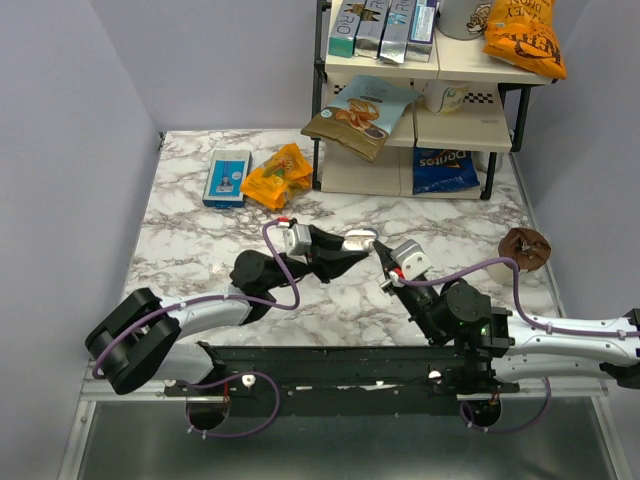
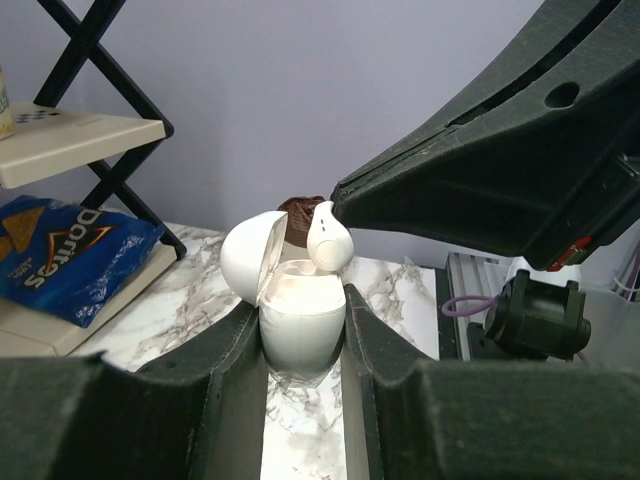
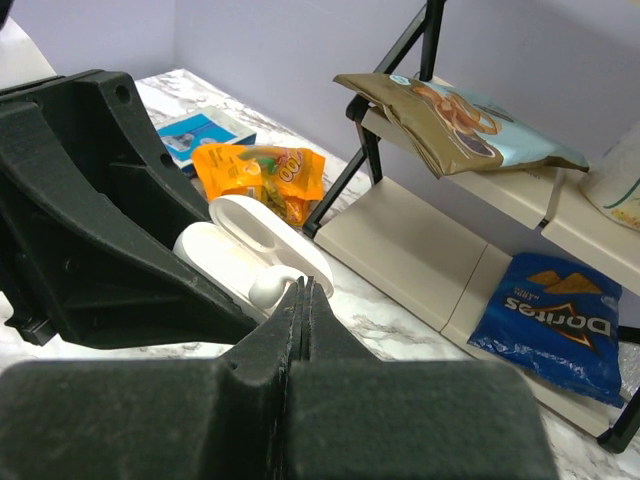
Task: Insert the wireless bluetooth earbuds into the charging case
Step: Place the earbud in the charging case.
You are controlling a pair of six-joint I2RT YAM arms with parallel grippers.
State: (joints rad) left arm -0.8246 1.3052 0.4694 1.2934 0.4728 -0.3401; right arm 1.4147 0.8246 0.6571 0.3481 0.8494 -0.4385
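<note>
The charging case [image 2: 300, 325] is a white egg-shaped shell, held upright well above the marble with its lid [image 2: 243, 255] flipped open to the left. My left gripper [image 2: 298, 305] is shut on its body, one finger on each side. A white earbud [image 2: 327, 238] hangs over the open top, its lower end at the rim. My right gripper [image 2: 340, 200] reaches in from the right and is shut on the earbud's stem. In the right wrist view the earbud [image 3: 268, 290] sits at the shut tips of the right gripper [image 3: 305, 288], beside the case [image 3: 215, 255]. From above, both grippers meet at the case [image 1: 360, 240].
A black-framed shelf rack [image 1: 420, 130] stands at the back with a Doritos bag [image 1: 443, 168] and other snack bags on it. An orange packet [image 1: 277, 176] and a blue box [image 1: 227, 177] lie at the back left. A brown round item [image 1: 525, 247] sits at the right.
</note>
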